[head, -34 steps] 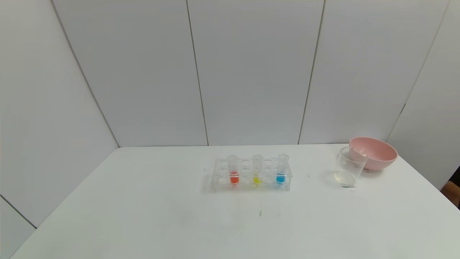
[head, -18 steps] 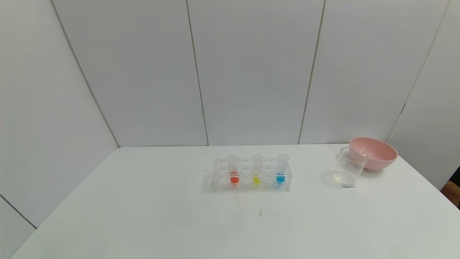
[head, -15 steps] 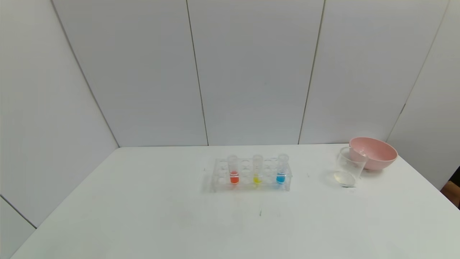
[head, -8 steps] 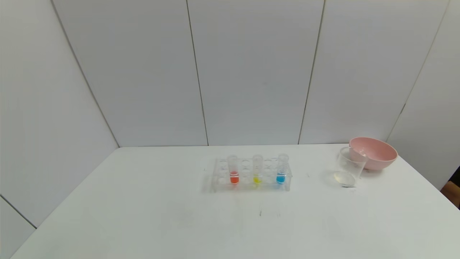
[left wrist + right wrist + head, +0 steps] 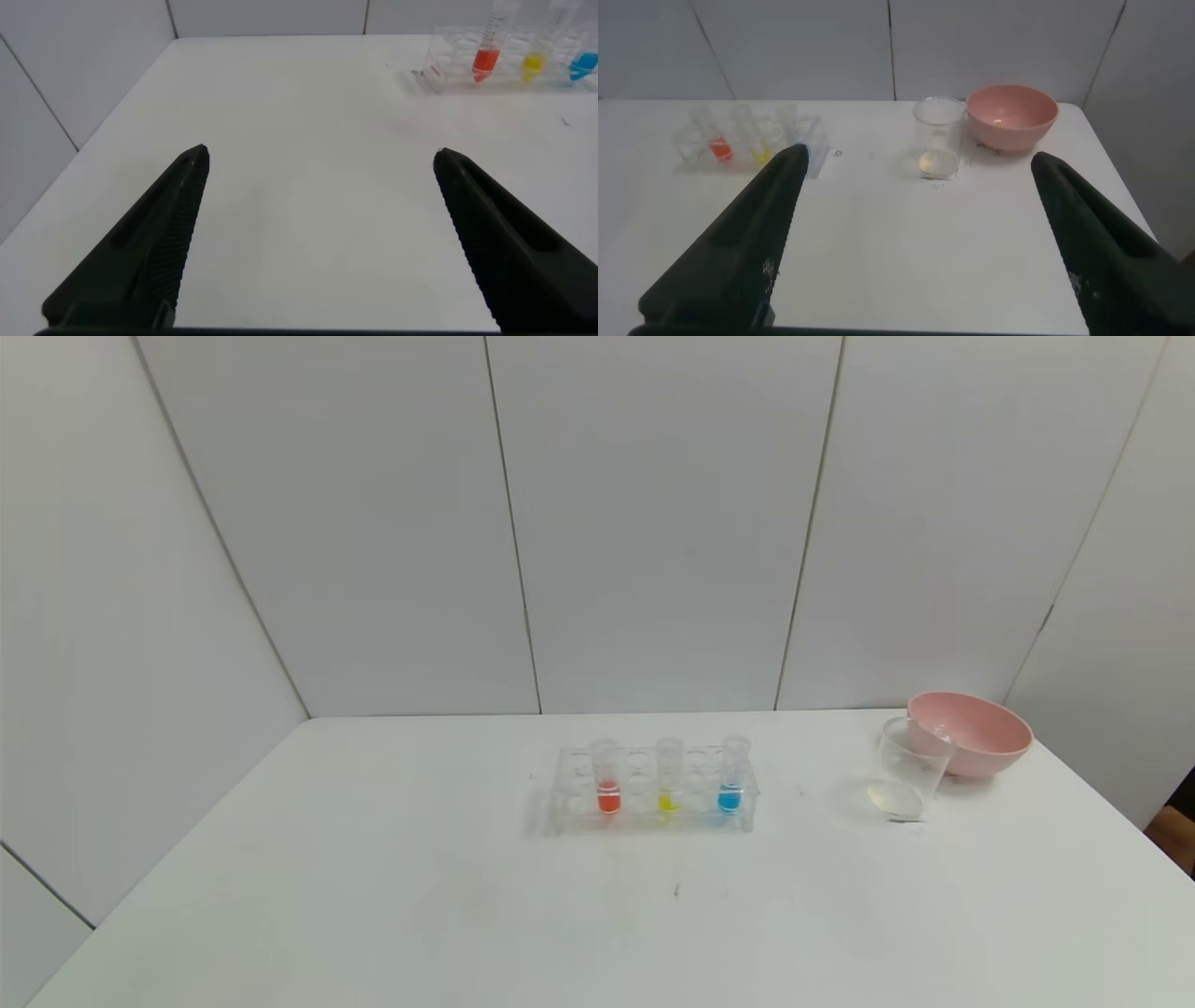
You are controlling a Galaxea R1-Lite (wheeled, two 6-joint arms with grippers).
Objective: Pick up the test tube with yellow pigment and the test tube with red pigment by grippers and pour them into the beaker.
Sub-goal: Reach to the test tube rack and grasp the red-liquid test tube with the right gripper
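A clear tube rack (image 5: 652,793) stands mid-table. The test tube with red pigment (image 5: 607,777) stands at its left, the test tube with yellow pigment (image 5: 668,777) in its middle. Both also show in the left wrist view, red (image 5: 488,51) and yellow (image 5: 533,56), and in the right wrist view, red (image 5: 719,145) and yellow (image 5: 762,149). The beaker (image 5: 907,770) stands upright at the right, also in the right wrist view (image 5: 938,138). My left gripper (image 5: 320,154) is open and empty over the table's near left. My right gripper (image 5: 915,159) is open and empty, near side of the beaker. Neither gripper shows in the head view.
A tube with blue liquid (image 5: 733,777) stands at the rack's right end. A pink bowl (image 5: 971,732) sits just behind and right of the beaker, near the table's right edge. White wall panels stand behind the table.
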